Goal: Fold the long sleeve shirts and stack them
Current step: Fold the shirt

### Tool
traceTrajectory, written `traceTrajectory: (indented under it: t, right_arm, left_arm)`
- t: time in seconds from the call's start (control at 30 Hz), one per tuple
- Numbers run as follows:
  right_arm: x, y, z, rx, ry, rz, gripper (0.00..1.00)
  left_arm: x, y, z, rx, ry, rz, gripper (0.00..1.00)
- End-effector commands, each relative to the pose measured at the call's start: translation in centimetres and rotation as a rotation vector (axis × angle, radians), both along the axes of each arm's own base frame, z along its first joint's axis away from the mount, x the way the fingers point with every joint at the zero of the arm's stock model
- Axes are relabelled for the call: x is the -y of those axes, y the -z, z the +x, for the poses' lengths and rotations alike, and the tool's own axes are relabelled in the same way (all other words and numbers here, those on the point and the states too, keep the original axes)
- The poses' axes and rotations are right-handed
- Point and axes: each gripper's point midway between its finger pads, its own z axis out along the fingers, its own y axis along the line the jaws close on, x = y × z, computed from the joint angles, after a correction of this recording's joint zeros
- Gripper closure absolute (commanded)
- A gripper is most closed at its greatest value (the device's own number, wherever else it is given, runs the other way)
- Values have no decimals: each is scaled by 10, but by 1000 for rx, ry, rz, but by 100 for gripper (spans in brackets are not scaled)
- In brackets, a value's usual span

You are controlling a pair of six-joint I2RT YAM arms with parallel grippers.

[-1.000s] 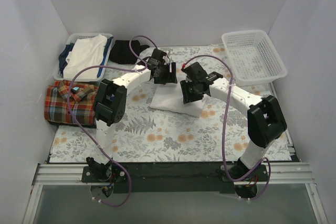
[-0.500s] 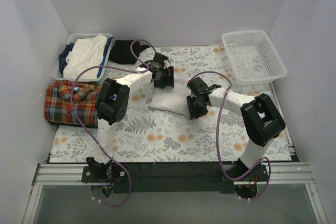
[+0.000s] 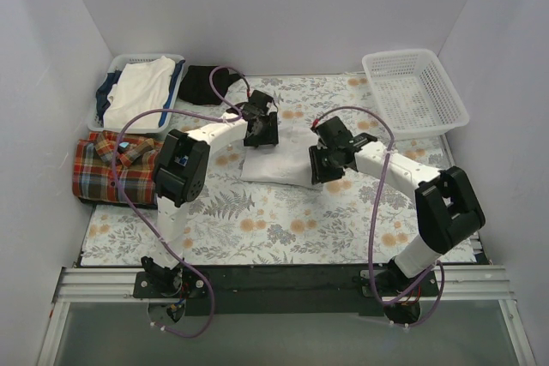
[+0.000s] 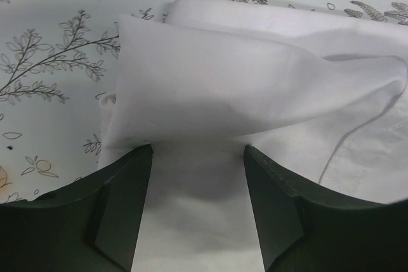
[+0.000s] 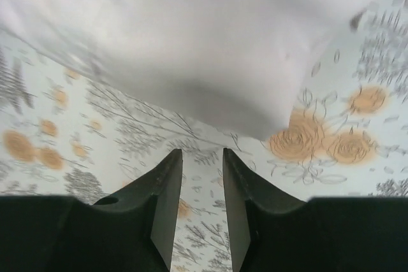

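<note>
Only up close, left fingers (image 4: 121,221) parted astride white shirt (image 4: 255,87), right fingers (image 5: 162,214) ajar, empty

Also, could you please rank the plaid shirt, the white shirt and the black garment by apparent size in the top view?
1. plaid shirt: largest.
2. white shirt: slightly smaller as folded, but partly hidden, so its place against the plaid one is unsure.
3. black garment: clearly smallest.

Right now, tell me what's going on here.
Two robot arms are working on a white shirt lying folded in the middle of the table. The left gripper straddles one edge of it with jaws open. The right gripper is just off its other side, jaws slightly apart and empty. A folded plaid shirt waits at the table's left edge, not yet stacked.
</note>
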Motion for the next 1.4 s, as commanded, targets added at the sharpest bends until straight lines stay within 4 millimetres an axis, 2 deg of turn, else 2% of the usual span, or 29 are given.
traceTrajectory:
  t: [0.0, 0.07, 0.13, 0.23, 0.27, 0.3, 0.4, 0.5, 0.67, 0.77, 0.87, 0.97, 1.0, 1.13, 1.23, 1.37]
  right_arm:
    - [-31, -77, 46, 200, -41, 118, 59]
    - [-44, -85, 57, 217, -60, 138, 59]
    - [-51, -84, 62, 213, -74, 143, 59]
    - [-59, -66, 70, 181, -82, 131, 60]
    - [-60, -52, 71, 152, -80, 116, 60]
    - [-61, -47, 72, 147, -80, 114, 61]
    - [-61, -22, 69, 106, -81, 101, 62]
    - [-50, 7, 57, 44, -66, 54, 63]
    - [-19, 34, 38, -7, 1, -31, 64]
    - [2, 45, 35, -19, 57, -85, 64]
    - [9, 38, 38, -11, 88, -75, 64]
    - [6, 15, 46, 38, 87, -38, 64]
    - [5, 6, 48, 54, 89, -23, 62]
    - [5, -32, 57, 126, 105, 38, 55]
    - [17, -40, 63, 138, 147, 60, 45]
    - [32, -38, 72, 104, 184, 110, 35]
  left_arm:
    - [-37, -7, -13, -15, -82, 110, 41]
    - [-37, -7, -16, -17, -87, 107, 40]
    - [-37, -6, -17, -21, -86, 104, 40]
    - [-37, -7, -16, -17, -89, 103, 40]
    - [-37, -7, -16, -16, -90, 105, 40]
    - [-38, -7, -15, -15, -94, 106, 40]
    - [-37, -8, -16, -15, -94, 106, 40]
    - [-39, -5, -17, -21, -99, 109, 40]
    - [-43, -1, -22, -41, -106, 110, 41]
    - [-48, 2, -28, -56, -107, 106, 44]
    - [-51, 1, -32, -61, -107, 98, 45]
    - [-46, -10, -33, -48, -76, 71, 35]
    - [-43, -26, -29, -12, -61, 50, 29]
    - [-34, -72, -23, 78, -13, -10, 21]
    - [-35, -95, -24, 124, -2, -29, 19]
    - [-42, -98, -31, 119, -10, -8, 18]
